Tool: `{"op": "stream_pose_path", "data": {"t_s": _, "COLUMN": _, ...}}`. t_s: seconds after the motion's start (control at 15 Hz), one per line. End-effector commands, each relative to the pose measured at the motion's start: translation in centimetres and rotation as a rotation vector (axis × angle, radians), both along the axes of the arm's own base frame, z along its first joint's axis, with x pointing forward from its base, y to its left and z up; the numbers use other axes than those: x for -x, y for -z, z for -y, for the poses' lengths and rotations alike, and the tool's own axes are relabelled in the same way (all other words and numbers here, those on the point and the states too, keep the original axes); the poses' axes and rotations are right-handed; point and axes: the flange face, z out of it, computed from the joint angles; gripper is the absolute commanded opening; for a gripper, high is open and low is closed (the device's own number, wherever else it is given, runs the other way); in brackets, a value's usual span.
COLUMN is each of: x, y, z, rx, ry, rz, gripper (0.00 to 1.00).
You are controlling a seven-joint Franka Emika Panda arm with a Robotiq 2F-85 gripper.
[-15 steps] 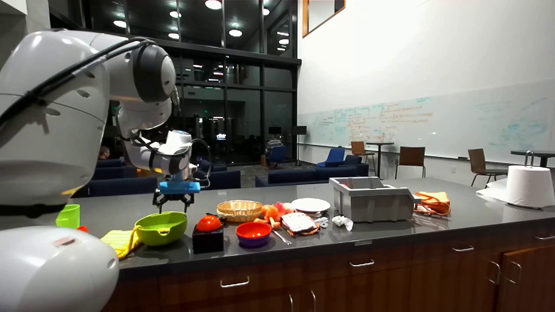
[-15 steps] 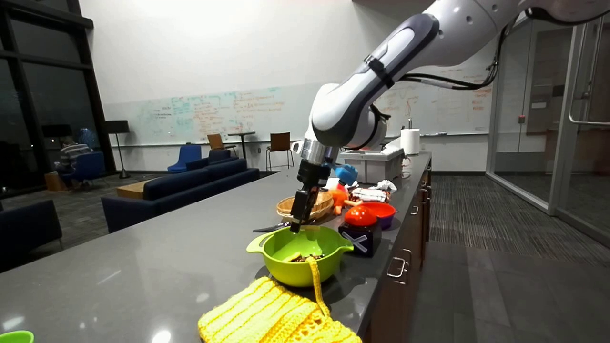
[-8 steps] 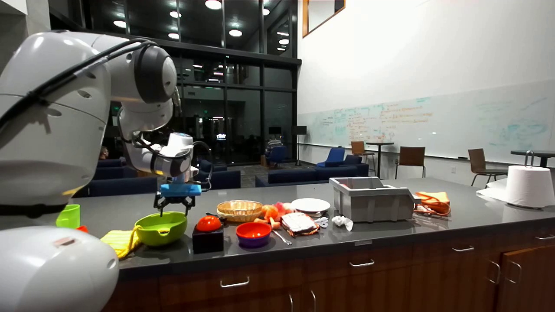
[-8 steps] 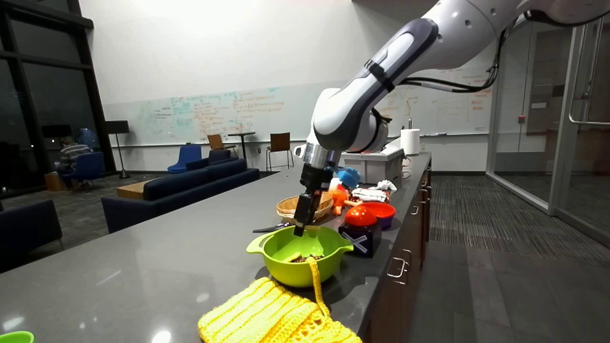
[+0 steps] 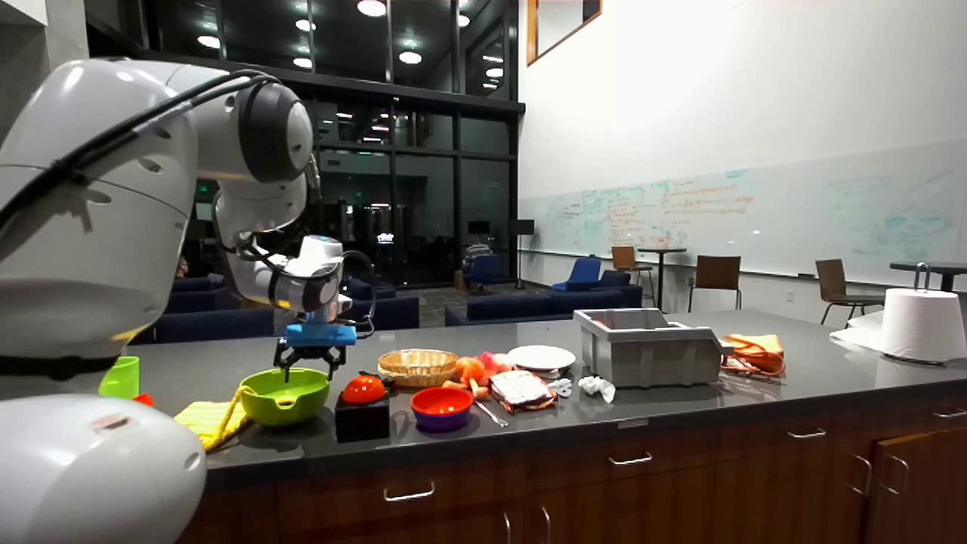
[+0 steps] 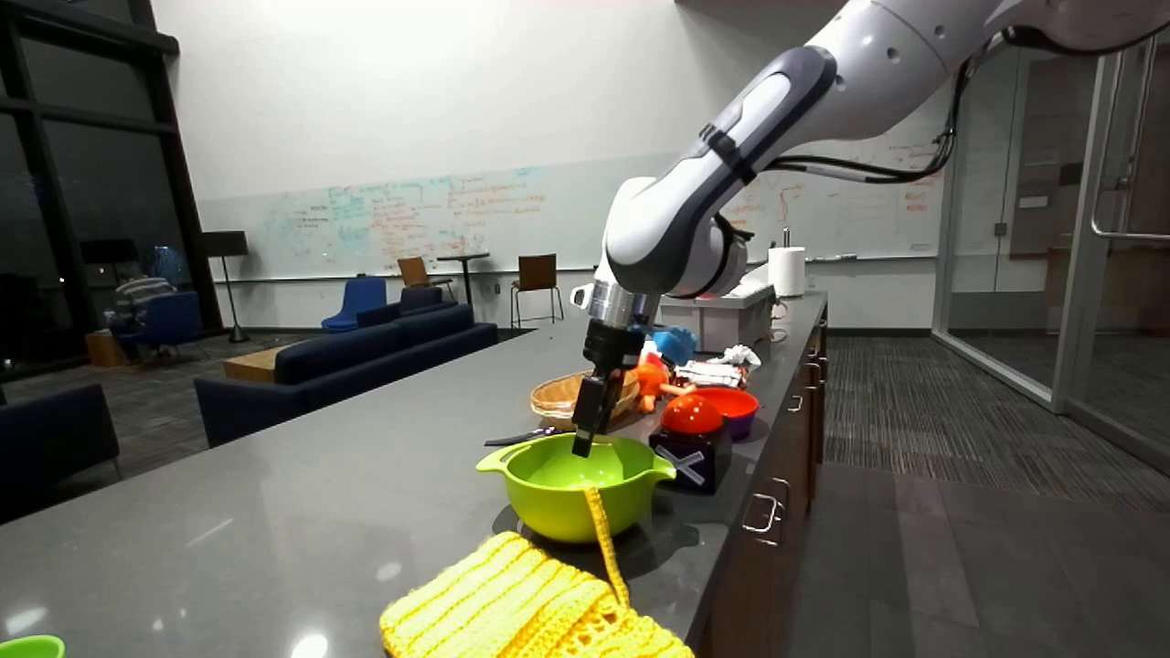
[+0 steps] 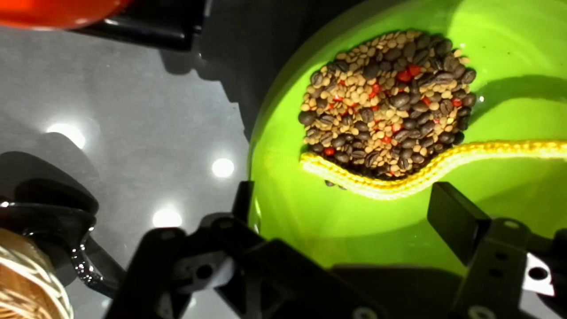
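Eyes on the green bowl point(image 6: 553, 514): it's on the gray counter point(image 6: 274, 512), near one edge, and the wrist view gives us its load, a mound point(image 7: 390, 106) of dark beans and tan lentil-like seeds flecked with red. A yellow cord point(image 7: 385, 188) curls along that mound inside the bowl, and over the rim it runs to a yellow knitted cloth point(image 6: 521, 603) lying just beside. And here are the fingers point(image 7: 458, 223), wide apart, nothing clamped between them; one hangs over the bowl's inside, its partner right about at the rim. Touching? Cannot tell from here, and whether the bowl sits dead level is hard to call too.

So where do we stand? The reach to the bowl looks done, I'd say; a grip is not yet made, and the mound and the cord lie there unheld.

Moving outward, in an exterior view: next to the bowl, a black box point(image 5: 363, 421) wears a red dome point(image 5: 364, 389); past it, a red-and-purple bowl point(image 5: 442, 424), with a wicker basket point(image 5: 418, 378) behind. Farther along come a white plate point(image 5: 541, 357), a gray bin point(image 5: 657, 366) and, way down the line, a paper towel roll point(image 5: 923, 325).
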Motion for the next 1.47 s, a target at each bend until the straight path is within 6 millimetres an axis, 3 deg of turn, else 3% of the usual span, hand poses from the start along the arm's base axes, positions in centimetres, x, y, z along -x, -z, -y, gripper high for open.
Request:
{"op": "stream_pose_path", "data": {"t_s": 0.0, "x": -0.3, "y": 0.1, "z": 0.5, "rx": 0.008, "ry": -0.007, "rz": -0.009, "gripper": 1.00}}
{"op": "stream_pose_path", "data": {"t_s": 0.6, "x": -0.2, "y": -1.2, "z": -0.4, "rx": 0.011, "ry": -0.030, "rz": 0.016, "gripper": 1.00}}
{"op": "stream_pose_path", "data": {"t_s": 1.4, "x": -1.2, "y": 1.0, "z": 1.6, "rx": 0.023, "ry": 0.014, "rz": -0.035, "gripper": 1.00}}
